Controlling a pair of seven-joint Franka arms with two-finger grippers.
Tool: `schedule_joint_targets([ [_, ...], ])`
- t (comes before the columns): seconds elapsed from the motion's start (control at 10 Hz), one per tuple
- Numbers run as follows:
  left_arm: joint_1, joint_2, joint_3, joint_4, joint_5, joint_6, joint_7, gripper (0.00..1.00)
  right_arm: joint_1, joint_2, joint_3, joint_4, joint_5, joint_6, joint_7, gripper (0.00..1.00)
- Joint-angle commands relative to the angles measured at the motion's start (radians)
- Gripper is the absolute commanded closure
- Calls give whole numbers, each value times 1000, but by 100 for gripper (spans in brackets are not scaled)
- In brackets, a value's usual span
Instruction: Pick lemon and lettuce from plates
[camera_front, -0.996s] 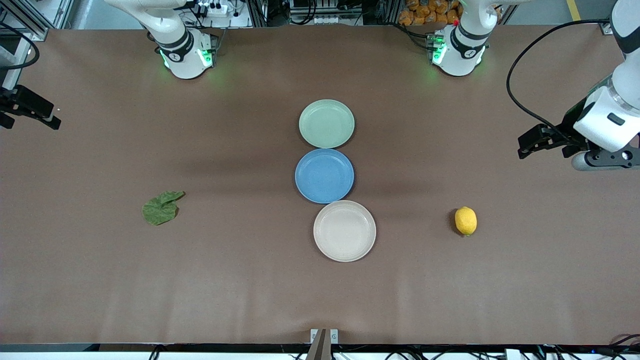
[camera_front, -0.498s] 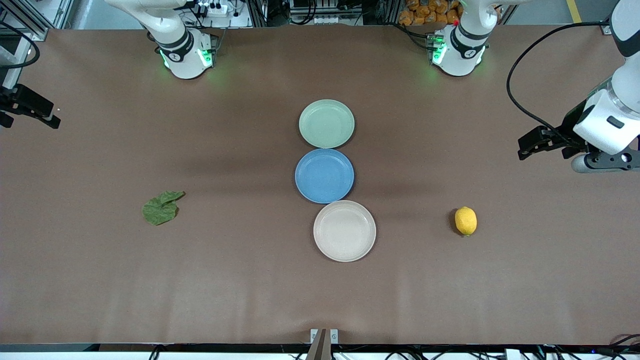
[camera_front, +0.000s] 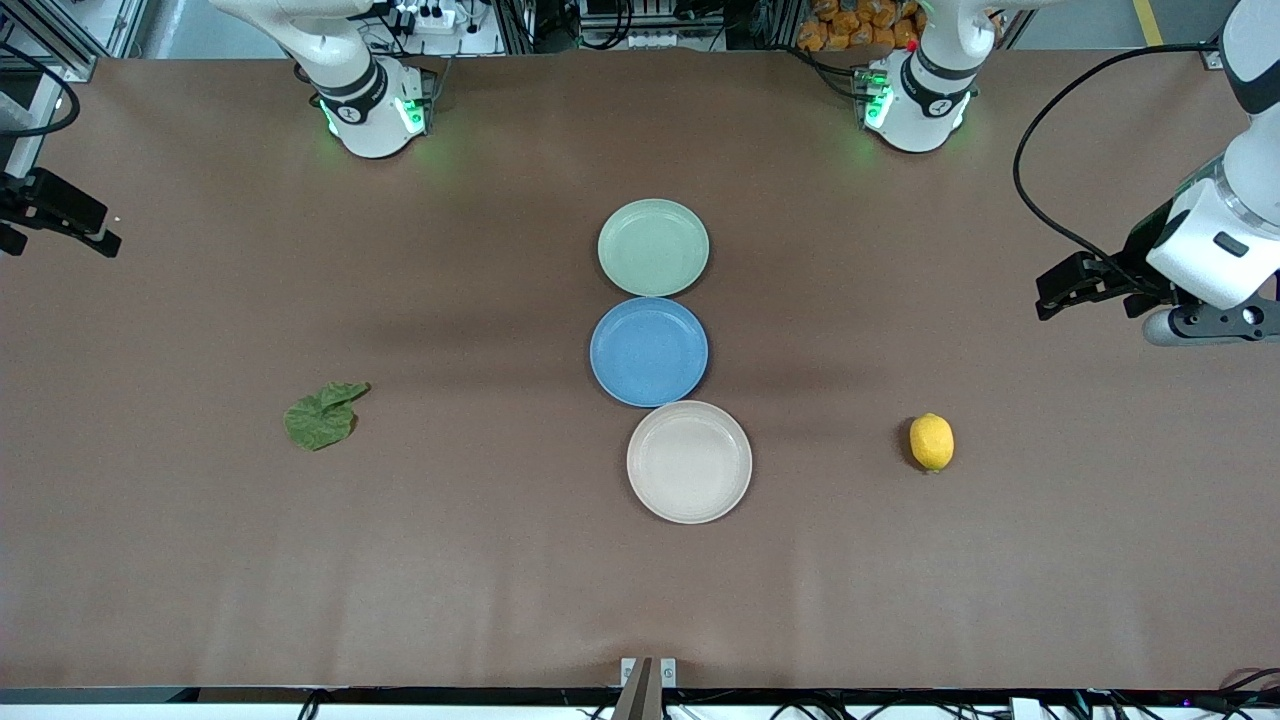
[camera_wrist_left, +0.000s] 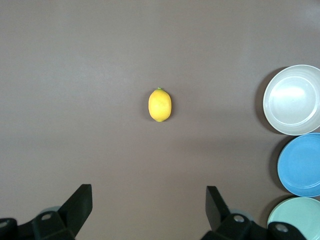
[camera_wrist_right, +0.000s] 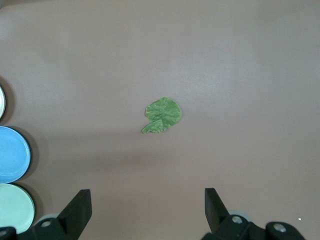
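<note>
The yellow lemon (camera_front: 931, 442) lies on the bare table toward the left arm's end, level with the beige plate (camera_front: 689, 461); it also shows in the left wrist view (camera_wrist_left: 160, 105). The green lettuce leaf (camera_front: 320, 417) lies flat on the table toward the right arm's end and shows in the right wrist view (camera_wrist_right: 164, 115). The pale green plate (camera_front: 653, 247) and the beige plate are empty. My left gripper (camera_wrist_left: 148, 200) is open, high over the table's end, apart from the lemon. My right gripper (camera_wrist_right: 146, 200) is open, high over its end, apart from the lettuce.
An empty blue plate (camera_front: 649, 351) sits between the pale green and beige plates, the three in a row at mid-table. A black cable (camera_front: 1030, 200) loops by the left arm. Brown table surface surrounds the lemon and the lettuce.
Both arms have shifted only very slightly. The lemon, the lettuce and the plates have not moved.
</note>
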Motion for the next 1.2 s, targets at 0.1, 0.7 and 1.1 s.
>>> schedule_joint_targets([
  [0.1, 9, -2, 0, 5, -20, -10, 31, 0, 3, 13, 2, 28, -11, -19, -11, 0],
  [0.7, 9, -2, 2, 4, -20, -12, 54, 0, 5, 8, 2, 25, -13, -22, -12, 0],
  [1.1, 9, -2, 2, 2, -21, -12, 50, 0, 5, 7, 2, 25, -11, -22, -12, 0],
])
